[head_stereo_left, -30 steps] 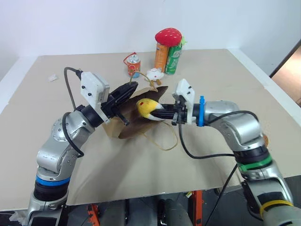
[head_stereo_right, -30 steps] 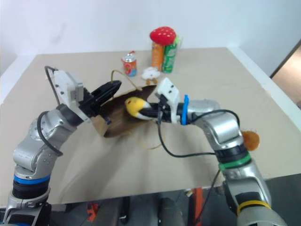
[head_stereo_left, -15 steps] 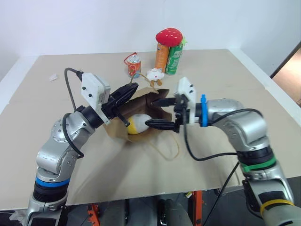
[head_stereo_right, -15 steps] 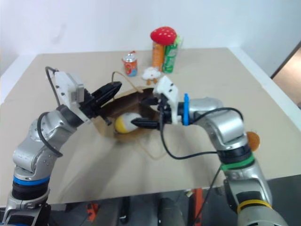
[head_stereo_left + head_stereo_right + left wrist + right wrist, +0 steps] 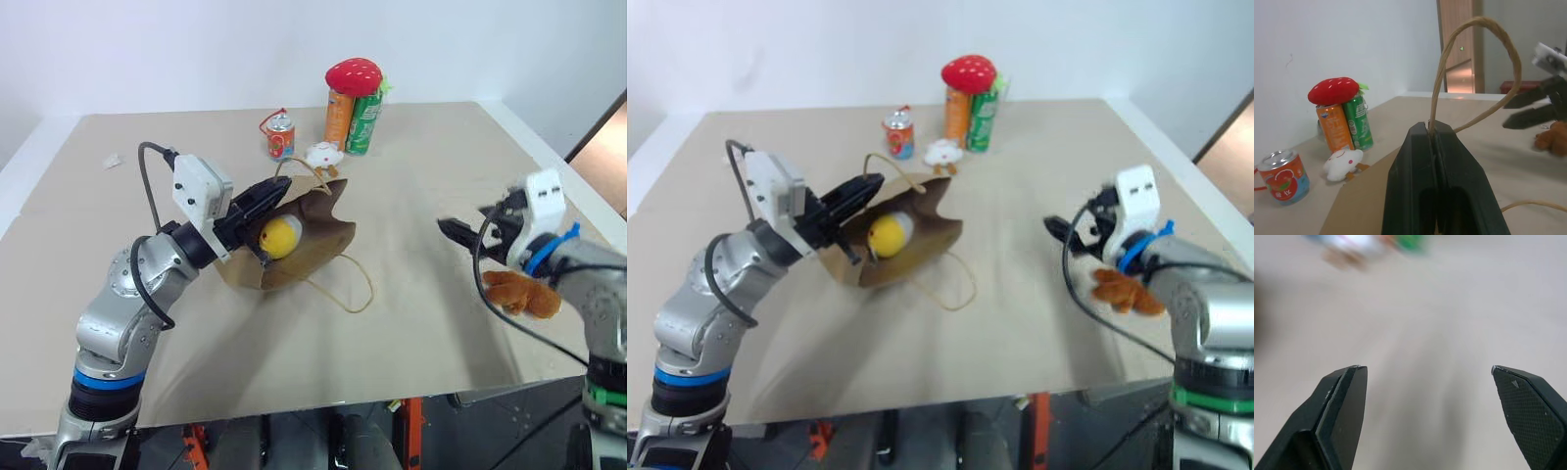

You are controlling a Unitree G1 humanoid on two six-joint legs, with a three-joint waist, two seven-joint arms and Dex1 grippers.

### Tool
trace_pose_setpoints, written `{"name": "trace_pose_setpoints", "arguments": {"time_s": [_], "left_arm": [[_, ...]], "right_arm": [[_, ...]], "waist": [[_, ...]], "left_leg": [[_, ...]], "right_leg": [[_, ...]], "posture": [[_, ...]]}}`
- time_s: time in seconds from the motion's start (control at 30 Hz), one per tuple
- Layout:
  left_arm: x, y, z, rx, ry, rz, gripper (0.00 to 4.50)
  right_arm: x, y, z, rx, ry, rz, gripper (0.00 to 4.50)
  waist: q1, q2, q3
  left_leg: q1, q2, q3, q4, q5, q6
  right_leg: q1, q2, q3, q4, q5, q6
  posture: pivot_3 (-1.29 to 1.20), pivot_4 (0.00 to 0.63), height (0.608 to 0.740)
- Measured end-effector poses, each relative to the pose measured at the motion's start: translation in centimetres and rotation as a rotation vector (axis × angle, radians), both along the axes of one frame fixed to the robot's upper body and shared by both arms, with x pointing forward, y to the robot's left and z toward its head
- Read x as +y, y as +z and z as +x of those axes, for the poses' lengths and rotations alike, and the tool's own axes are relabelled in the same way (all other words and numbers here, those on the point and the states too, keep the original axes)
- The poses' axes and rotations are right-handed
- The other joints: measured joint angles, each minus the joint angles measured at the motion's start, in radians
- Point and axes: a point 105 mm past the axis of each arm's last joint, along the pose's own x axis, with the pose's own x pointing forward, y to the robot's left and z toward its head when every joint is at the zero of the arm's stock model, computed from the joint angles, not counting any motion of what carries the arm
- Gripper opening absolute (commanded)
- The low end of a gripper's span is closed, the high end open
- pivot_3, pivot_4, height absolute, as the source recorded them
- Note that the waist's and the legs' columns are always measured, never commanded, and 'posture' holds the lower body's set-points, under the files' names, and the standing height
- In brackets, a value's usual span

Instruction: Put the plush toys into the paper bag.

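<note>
A: What had changed in that last second?

B: The yellow and white egg toy had left the right gripper and lay inside the paper bag, showing through its open mouth. A moment earlier that gripper had carried it to the bag's opening; by now the right arm had swung well off to the right, away from the bag

A: And the fingers?

B: The right fingers stood spread wide and empty, with bare worktop beyond them. The left gripper had stayed where it was, its fingers pressed together on the bag's cord handle, pinching it so the mouth was held up and open

A: So one toy was done?

B: I judged so. The brown plush animal was not yet bagged; it lay on the worktop near the right edge, just beside and below the right gripper. With that gripper open and close by, picking it up looked like the next step

A: Anything else about?

B: A small white plush, the cans with a strawberry plush on top, and a short red can stood beyond the bag, apart from it
</note>
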Motion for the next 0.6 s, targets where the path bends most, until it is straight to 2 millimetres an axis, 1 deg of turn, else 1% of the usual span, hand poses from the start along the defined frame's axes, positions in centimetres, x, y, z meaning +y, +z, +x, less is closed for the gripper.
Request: {"name": "trace_pose_setpoints", "arguments": {"time_s": [0.1, 0.17, 0.23, 0.33, 0.37, 0.43, 0.53, 0.6], "left_arm": [[0.0, 0.0, 0.0, 0.001, 0.001, 0.001, 0.00], [0.1, -0.1, 0.0, 0.003, 0.002, 0.001, 0.00], [0.1, -0.1, 0.0, 0.004, 0.002, 0.001, 0.00], [0.1, -0.2, 0.0, 0.005, 0.003, 0.001, 0.00], [0.1, -0.2, 0.0, 0.007, 0.003, 0.000, 0.00], [0.1, -0.2, 0.0, 0.007, 0.003, 0.001, 0.00], [0.0, -0.2, 0.0, 0.008, 0.000, 0.001, 0.00], [0.0, -0.2, 0.0, 0.008, 0.000, 0.001, 0.00]], "right_arm": [[-3.0, -1.7, -1.5, 0.008, -0.187, -0.091, 4.38], [-4.2, -2.2, -2.3, 0.007, -0.278, -0.100, 4.38], [-4.4, -2.5, -2.6, 0.011, -0.318, -0.067, 4.38], [-4.4, -4.4, -3.3, 0.097, -0.346, -0.025, 4.38], [-4.1, -5.1, -3.3, 0.132, -0.352, 0.022, 4.38], [-4.3, -5.1, -3.3, 0.135, -0.361, 0.038, 4.38], [-4.5, -5.8, -3.2, 0.148, -0.397, 0.099, 3.61], [-4.6, -6.0, -3.2, 0.145, -0.416, 0.130, 2.69]], "waist": [[0.000, 0.000, 0.000], [-0.006, 0.000, 0.000], [-0.008, 0.000, 0.000], [-0.008, 0.000, 0.000], [-0.008, 0.000, 0.000], [-0.008, 0.000, 0.000], [-0.008, -0.002, -0.001], [-0.008, -0.002, -0.002]], "left_leg": [[0.000, 0.000, 0.000, 0.000, 0.000, 0.000], [0.000, 0.000, -0.001, 0.001, -0.001, -0.001], [0.001, 0.001, -0.002, 0.001, -0.001, -0.001], [0.001, 0.001, -0.002, 0.001, -0.001, -0.001], [0.001, 0.002, -0.002, 0.001, -0.001, -0.001], [0.001, 0.002, -0.002, 0.001, -0.001, -0.001], [0.001, 0.001, -0.002, 0.002, -0.001, -0.001], [0.001, 0.001, -0.002, 0.002, -0.001, -0.001]], "right_leg": [[0.000, 0.000, 0.000, 0.000, 0.000, 0.000], [0.000, 0.000, 0.000, 0.000, 0.001, 0.000], [0.000, 0.000, 0.000, 0.000, 0.001, 0.000], [0.000, 0.001, 0.000, 0.000, 0.001, 0.000], [0.001, 0.000, 0.000, 0.000, 0.001, 0.000], [0.001, 0.000, 0.000, 0.000, 0.001, 0.000], [0.001, 0.000, 0.000, 0.000, 0.001, 0.000], [0.002, 0.000, -0.001, 0.000, 0.001, 0.000]], "posture": [[0.00, 0.150, 0.740], [0.00, 0.150, 0.740], [0.00, 0.150, 0.740], [0.00, 0.150, 0.740], [0.00, 0.150, 0.740], [0.00, 0.150, 0.740], [0.00, 0.150, 0.740], [0.00, 0.150, 0.740]]}}
